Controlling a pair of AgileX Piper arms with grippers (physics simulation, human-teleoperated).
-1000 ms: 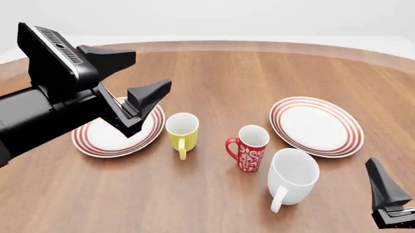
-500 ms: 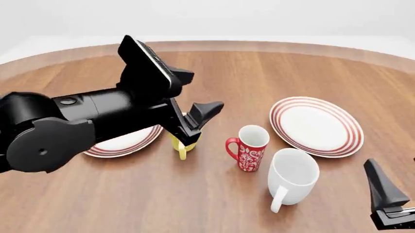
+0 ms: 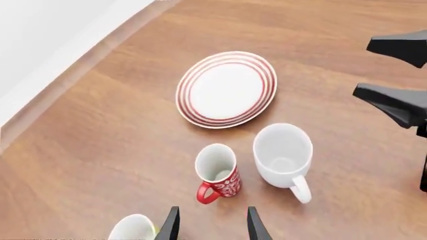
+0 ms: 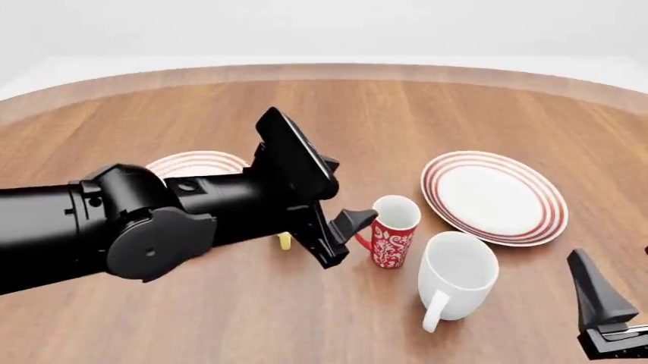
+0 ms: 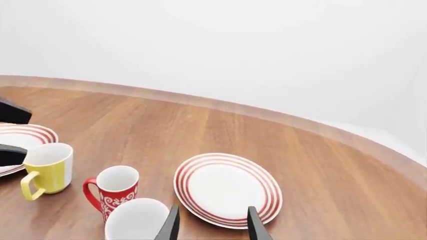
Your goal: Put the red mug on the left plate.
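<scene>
The red mug (image 4: 391, 231) stands upright at the table's middle, handle toward the left; it also shows in the wrist views (image 3: 218, 172) (image 5: 113, 190). My left gripper (image 4: 350, 196) is open and empty, one finger beside the mug's handle, apart from it (image 3: 212, 227). The left plate (image 4: 197, 161) lies at the left, mostly hidden behind my left arm; its edge shows in the right wrist view (image 5: 23, 136). My right gripper (image 4: 612, 284) hangs open and empty at the near right corner (image 5: 212, 226).
A big white mug (image 4: 457, 274) stands just right of and nearer than the red one. A yellow mug (image 5: 45, 167) stands to its left, almost fully covered by my left arm in the front view. A second ringed plate (image 4: 494, 196) lies at the right.
My left arm has swung right and down, from over the left plate to beside the red mug, now covering the yellow mug. The right arm has not moved.
</scene>
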